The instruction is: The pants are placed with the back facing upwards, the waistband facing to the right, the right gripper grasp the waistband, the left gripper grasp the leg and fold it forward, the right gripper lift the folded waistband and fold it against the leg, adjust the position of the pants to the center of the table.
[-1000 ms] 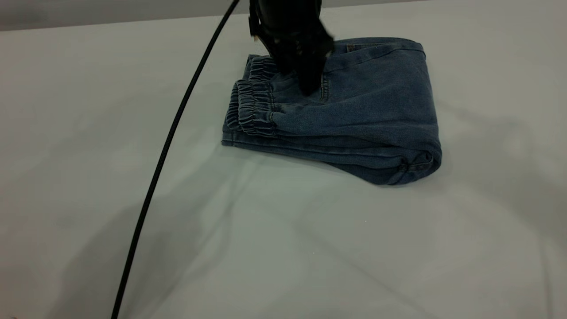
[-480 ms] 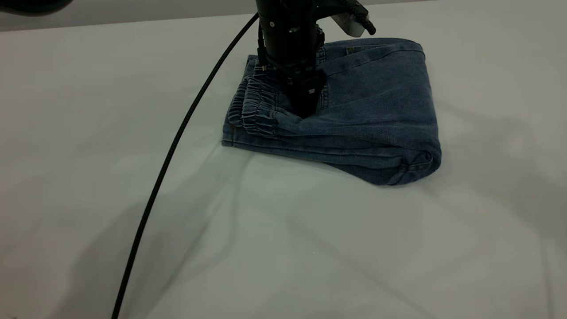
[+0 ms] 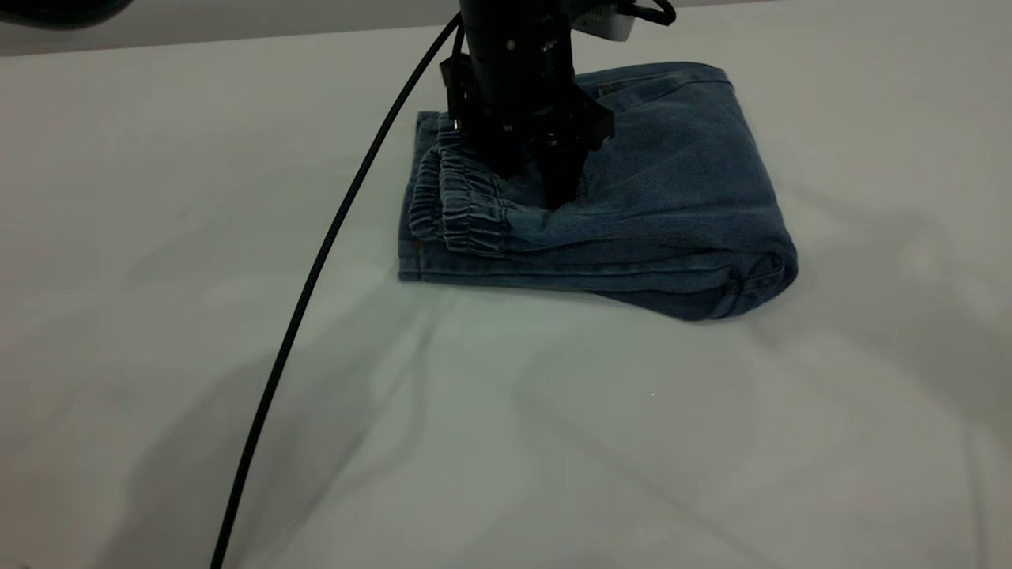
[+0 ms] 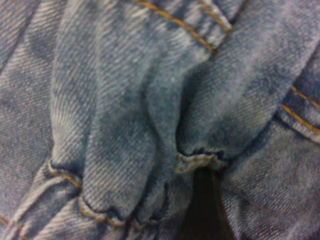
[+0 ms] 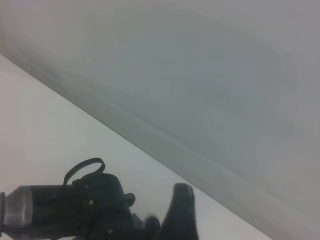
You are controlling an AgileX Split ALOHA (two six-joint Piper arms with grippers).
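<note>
On the table (image 3: 158,197), toward 12 o'clock from its middle: the pants (image 3: 672,190), folded into a thick rectangular bundle.
Pants material: blue denim with a visible twill weave, faded in patches; orange-tan stitching (image 4: 172,20) runs along the seams in the left wrist view.
Waistband (image 3: 455,201): gathered elastic, ribbed into tight puckers, stacked in 2 layers at the bundle's 9 o'clock end.
Fold: a rounded, rolled edge at the bundle's 3 o'clock end.
Table surface: pale grey-white cloth, smooth, with shallow creases at 6 o'clock of the pants.
Left gripper (image 3: 557,190): black, pointing straight down, tips pressed into the denim just beside the waistband; whether its fingers are spread or together, I cannot tell.
Cable (image 3: 316,269): black, thin, curving from the left arm down to the 7 o'clock edge.
Right gripper (image 5: 182,210): only a dark fingertip shows in its own wrist view, against a plain grey wall; its state cannot be told.
Writing or labels: none readable.
</note>
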